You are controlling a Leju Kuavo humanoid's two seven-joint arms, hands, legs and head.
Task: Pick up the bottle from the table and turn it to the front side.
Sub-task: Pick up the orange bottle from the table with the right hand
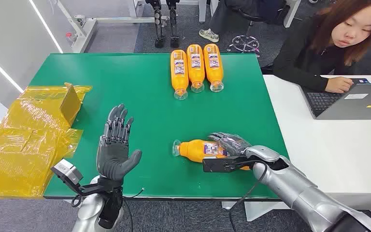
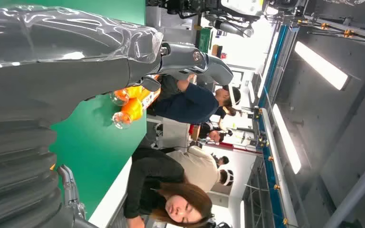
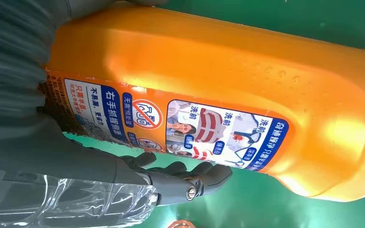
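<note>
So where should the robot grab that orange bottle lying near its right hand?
Around the wide middle, where the label is. The orange bottle lies flat with its clear cap pointing toward the left hand, so the right hand should probably wrap across the body from the base end.

three orange bottles (image 1: 195,67) far table edge | yellow plastic sheeting (image 1: 24,140), possibly bags | laptop (image 1: 350,100) | person (image 1: 328,43)

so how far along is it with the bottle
Done: three bottles lie in a row at the far edge of the green table. In hand: the right hand grips a fourth bottle, lying on its side. Left: lifting and turning it. The left hand is open.
</note>
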